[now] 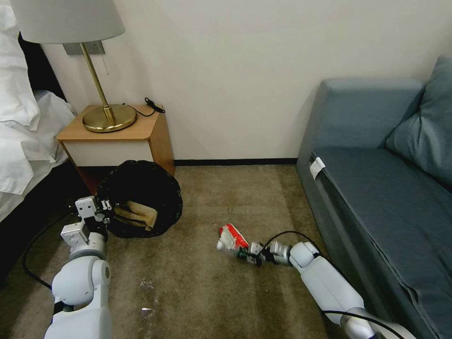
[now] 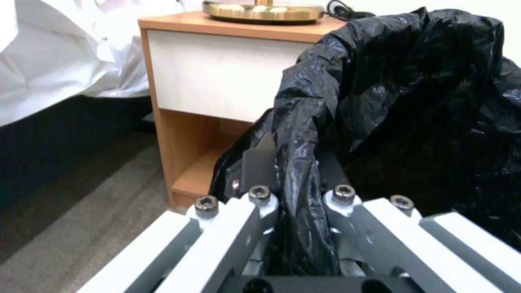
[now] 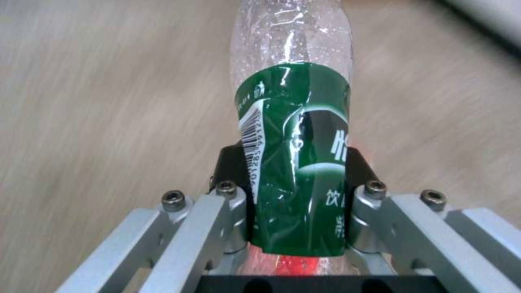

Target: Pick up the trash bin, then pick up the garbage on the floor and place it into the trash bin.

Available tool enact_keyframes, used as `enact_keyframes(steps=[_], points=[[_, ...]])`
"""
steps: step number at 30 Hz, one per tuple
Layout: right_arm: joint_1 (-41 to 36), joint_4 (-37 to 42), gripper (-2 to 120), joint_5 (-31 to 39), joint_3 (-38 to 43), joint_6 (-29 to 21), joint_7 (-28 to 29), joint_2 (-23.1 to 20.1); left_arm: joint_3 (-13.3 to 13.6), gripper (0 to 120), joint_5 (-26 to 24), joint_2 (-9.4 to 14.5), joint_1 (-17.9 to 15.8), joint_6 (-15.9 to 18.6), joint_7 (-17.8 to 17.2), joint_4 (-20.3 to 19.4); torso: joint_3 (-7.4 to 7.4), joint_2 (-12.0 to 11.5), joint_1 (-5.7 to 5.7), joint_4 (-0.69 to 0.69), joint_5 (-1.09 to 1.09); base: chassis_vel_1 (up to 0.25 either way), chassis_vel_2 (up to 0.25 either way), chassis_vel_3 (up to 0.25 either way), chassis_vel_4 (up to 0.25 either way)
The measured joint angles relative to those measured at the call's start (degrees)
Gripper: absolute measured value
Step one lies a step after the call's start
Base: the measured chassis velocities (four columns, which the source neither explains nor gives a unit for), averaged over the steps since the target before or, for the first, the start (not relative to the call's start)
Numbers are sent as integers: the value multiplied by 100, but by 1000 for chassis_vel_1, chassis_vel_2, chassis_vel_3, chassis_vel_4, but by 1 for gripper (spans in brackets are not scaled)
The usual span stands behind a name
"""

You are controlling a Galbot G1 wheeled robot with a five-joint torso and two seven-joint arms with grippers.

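Observation:
The trash bin (image 1: 155, 188), lined with a crinkled black bag, is tipped so its mouth faces me in front of the nightstand. My left gripper (image 1: 106, 207) is shut on its near rim; in the left wrist view the fingers (image 2: 259, 162) pinch the black bag fold (image 2: 304, 134). A crumpled brown paper bag (image 1: 137, 214) lies inside the bin. Low over the carpet, my right gripper (image 1: 246, 253) is shut on the clear bottle with the green label (image 3: 293, 122). A red-and-white packet (image 1: 234, 234) lies right beside the bottle's far end (image 1: 225, 245).
A wooden nightstand (image 1: 120, 136) with a brass lamp (image 1: 108, 117) stands behind the bin, and a bed (image 1: 19, 141) is at the left. A blue sofa (image 1: 376, 188) lines the right side. A small white scrap (image 1: 146, 309) lies on the carpet near me.

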Motion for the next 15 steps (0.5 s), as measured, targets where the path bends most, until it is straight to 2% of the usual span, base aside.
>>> enact_keyframes(steps=[1,4,5,8,9,11,12,15], points=[[0,0,22,0,0,0,0,0,0,4,0,0,0,0,0,0,0,0,0,0,0,0,0,0,0],[194,256,22,952,-24,-170,480,51,13,4,-7,-18,1,-9,-6,75,0,0,0,0,0,0,0,0,0],[194,256,22,952,-24,-170,480,51,13,4,-7,-18,1,-9,-6,75,0,0,0,0,0,0,0,0,0],[498,342,22,1609,-487,-223,1820,158,67,4,-12,-28,-5,-16,-46,126,0,0,0,1,-1,0,0,0,0],[498,342,22,1609,-487,-223,1820,158,67,4,-12,-28,-5,-16,-46,126,0,0,0,1,-1,0,0,0,0],[745,472,22,2045,-968,-232,2623,237,114,4,-11,-53,-36,-16,-60,149,0,0,0,1,-1,0,0,0,0],[745,472,22,2045,-968,-232,2623,237,114,4,-11,-53,-36,-16,-60,149,0,0,0,1,-1,0,0,0,0],[1003,945,22,2528,-1628,-284,3288,307,145,4,-7,-68,-91,-16,-66,187,0,-1,0,1,-1,0,0,0,0]])
